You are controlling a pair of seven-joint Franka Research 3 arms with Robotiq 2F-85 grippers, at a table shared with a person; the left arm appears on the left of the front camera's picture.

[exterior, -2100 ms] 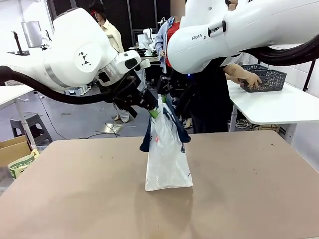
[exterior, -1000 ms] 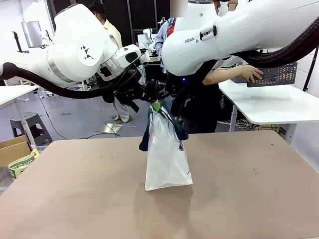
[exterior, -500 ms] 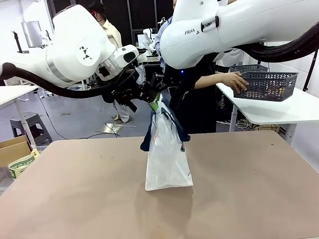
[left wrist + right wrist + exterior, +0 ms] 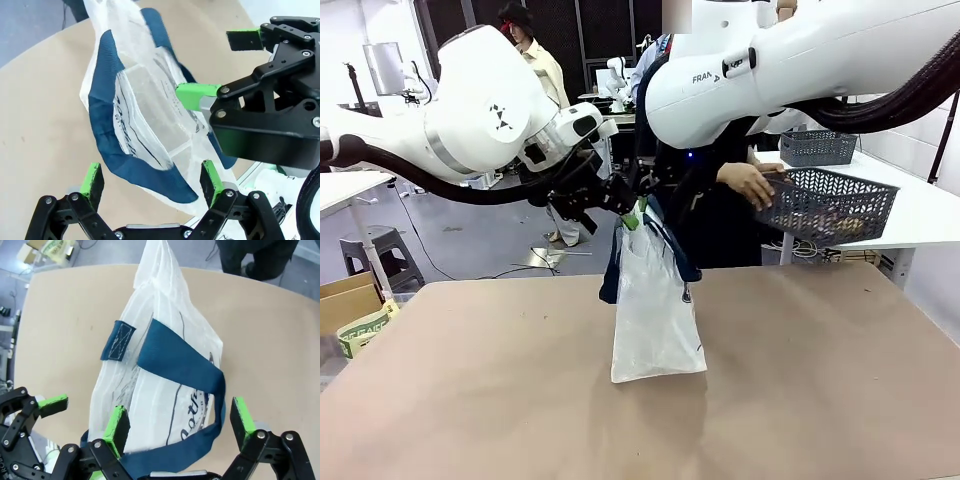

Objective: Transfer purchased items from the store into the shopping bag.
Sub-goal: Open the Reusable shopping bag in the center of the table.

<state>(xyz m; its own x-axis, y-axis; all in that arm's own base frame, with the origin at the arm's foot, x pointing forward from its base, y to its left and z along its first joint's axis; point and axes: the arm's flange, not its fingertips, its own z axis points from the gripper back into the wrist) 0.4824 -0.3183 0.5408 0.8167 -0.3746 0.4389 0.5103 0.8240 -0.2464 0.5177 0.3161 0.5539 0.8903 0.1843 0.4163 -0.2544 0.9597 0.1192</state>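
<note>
The purchased items (image 4: 835,224) in the near basket (image 4: 865,200) were dim shapes behind its slotted walls, too small to tell. Lettering on the shopping bag (image 4: 655,320) was creased, unreadable. The right arm (image 4: 800,60) hid much of the person (image 4: 725,225).

I count one shopping bag (image 4: 655,320) with two navy handles (image 4: 180,365). Two grippers: the left gripper (image 4: 151,182) and the right gripper (image 4: 180,422), two green-padded fingers (image 4: 92,180) on each. Two dark slotted baskets: the near basket (image 4: 830,200) in one hand (image 4: 748,183) of the person, the far basket (image 4: 817,147) on a white table (image 4: 925,215). Goods (image 4: 835,226) inside: too hidden for me to count
</note>
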